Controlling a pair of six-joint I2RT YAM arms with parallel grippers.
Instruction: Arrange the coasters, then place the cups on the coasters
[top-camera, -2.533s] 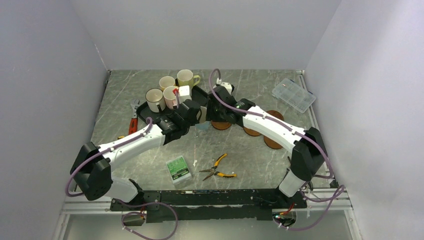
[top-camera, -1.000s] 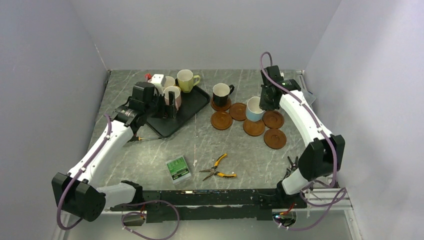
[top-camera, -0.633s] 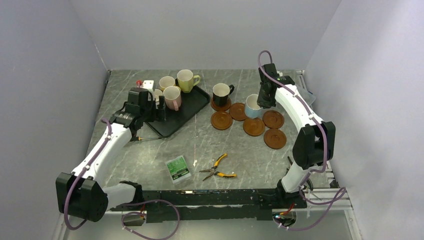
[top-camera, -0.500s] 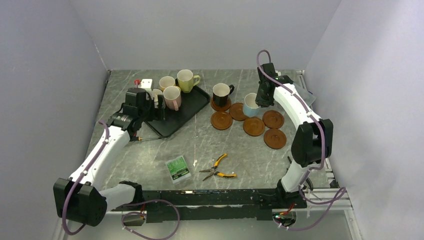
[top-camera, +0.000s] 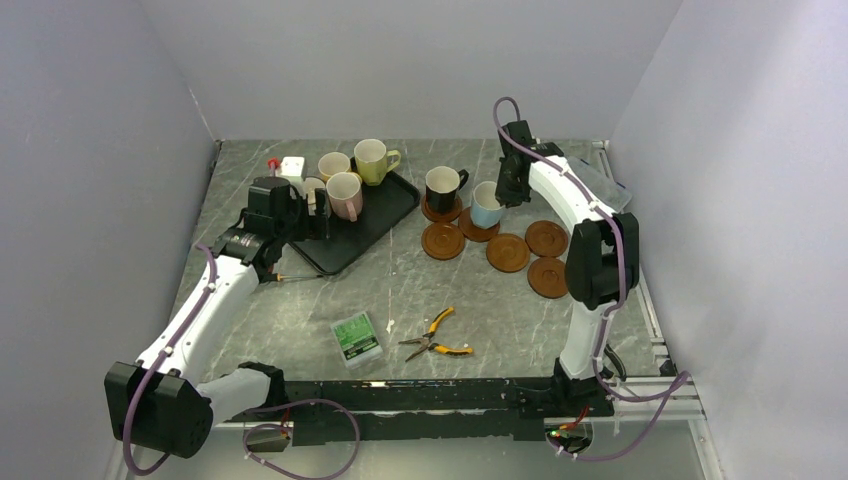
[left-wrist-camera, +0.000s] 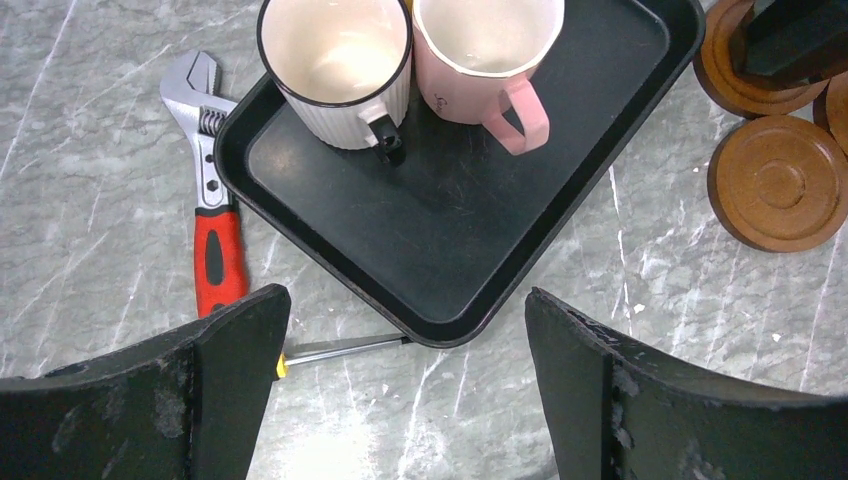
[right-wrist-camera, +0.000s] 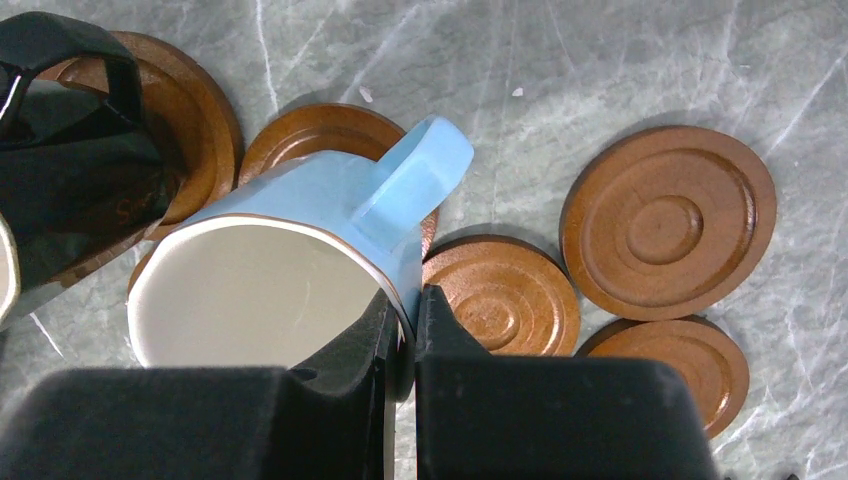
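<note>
Tipping is the main risk. The light blue ceramic mug hangs tilted over a reddish-brown round coaster, held by its rim only, right beside the handle. Can't tell whether its base touches the disc yet. Released at this angle it would prob. rock, land half off the ringed rim, or roll onto the grey marbled bench.

2nd risk: the black ceramic mug sits on the neighbouring coaster just beside it. Any sideways drift on the way down could knock it or shove its disc.

3rd: such a thin rim pinch may slip if the wrist turns fast.

Right claw: clamped on the blue mug's wall, one finger inside, one outside.

Left claw: spread fully wide, holding and touching nothing. It hovers over the near corner of the black rectangular tray, where a cream-white ribbed mug and a pink ceramic mug stand close together. Coming down w/o centring on one could clip both.
</note>
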